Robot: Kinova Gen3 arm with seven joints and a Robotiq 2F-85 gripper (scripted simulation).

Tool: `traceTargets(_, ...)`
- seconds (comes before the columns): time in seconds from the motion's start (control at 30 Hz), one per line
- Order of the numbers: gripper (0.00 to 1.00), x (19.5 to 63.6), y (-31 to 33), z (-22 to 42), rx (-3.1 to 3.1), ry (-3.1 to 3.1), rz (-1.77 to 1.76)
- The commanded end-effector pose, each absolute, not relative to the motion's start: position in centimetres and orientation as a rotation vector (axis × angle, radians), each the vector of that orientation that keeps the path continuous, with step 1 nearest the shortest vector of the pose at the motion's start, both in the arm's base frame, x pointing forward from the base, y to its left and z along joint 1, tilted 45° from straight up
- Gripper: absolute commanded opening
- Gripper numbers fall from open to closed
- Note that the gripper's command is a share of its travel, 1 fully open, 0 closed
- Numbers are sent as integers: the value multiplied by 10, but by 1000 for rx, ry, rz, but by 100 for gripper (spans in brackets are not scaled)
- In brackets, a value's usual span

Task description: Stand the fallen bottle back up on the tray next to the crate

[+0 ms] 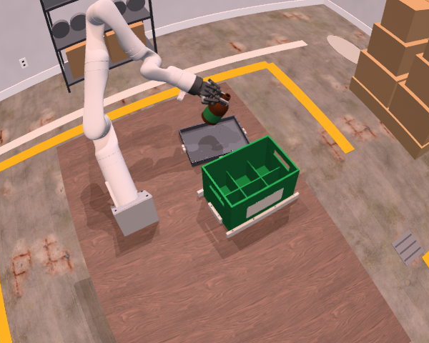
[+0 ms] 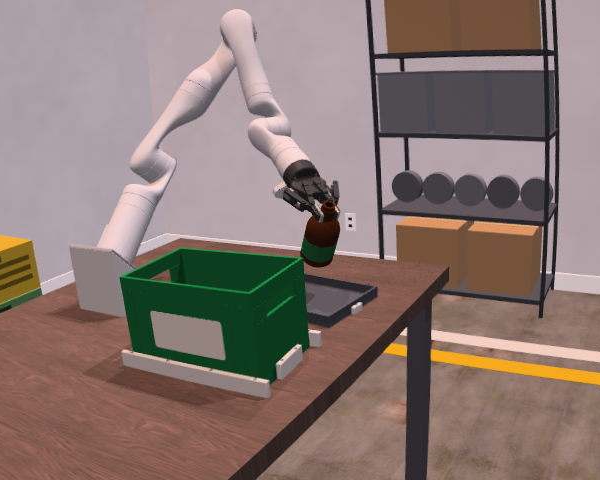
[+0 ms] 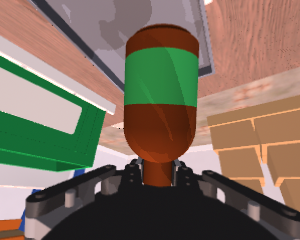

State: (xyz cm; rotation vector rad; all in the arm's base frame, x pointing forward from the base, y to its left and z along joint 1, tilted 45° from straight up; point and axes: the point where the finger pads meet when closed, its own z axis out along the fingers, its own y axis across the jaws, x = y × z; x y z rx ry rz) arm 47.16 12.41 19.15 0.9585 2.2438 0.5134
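My gripper [image 1: 219, 96] is shut on the neck of the brown bottle with a green label [image 1: 214, 111]. The bottle hangs in the air above the dark grey tray [image 1: 213, 139], mouth up and slightly tilted. In the exterior view the bottle [image 2: 320, 238] hangs clear above the tray [image 2: 336, 297], held at the neck by the gripper [image 2: 325, 204]. In the wrist view the bottle [image 3: 161, 107] points away from the gripper [image 3: 158, 172], with the tray [image 3: 133, 32] beyond its base. The tray holds nothing else.
The green crate [image 1: 249, 181] with inner dividers stands next to the tray on its near side, between low white rails. The table's far edge runs close behind the tray. A metal shelf rack [image 2: 465, 149] and stacked cardboard boxes [image 1: 407, 70] stand off the table.
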Motion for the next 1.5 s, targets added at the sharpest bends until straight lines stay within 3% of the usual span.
traceTargets(0.0, 0, 471, 124, 192, 957, 2240, 513)
traceTargets(1.47, 0, 471, 124, 191, 965, 2097, 417)
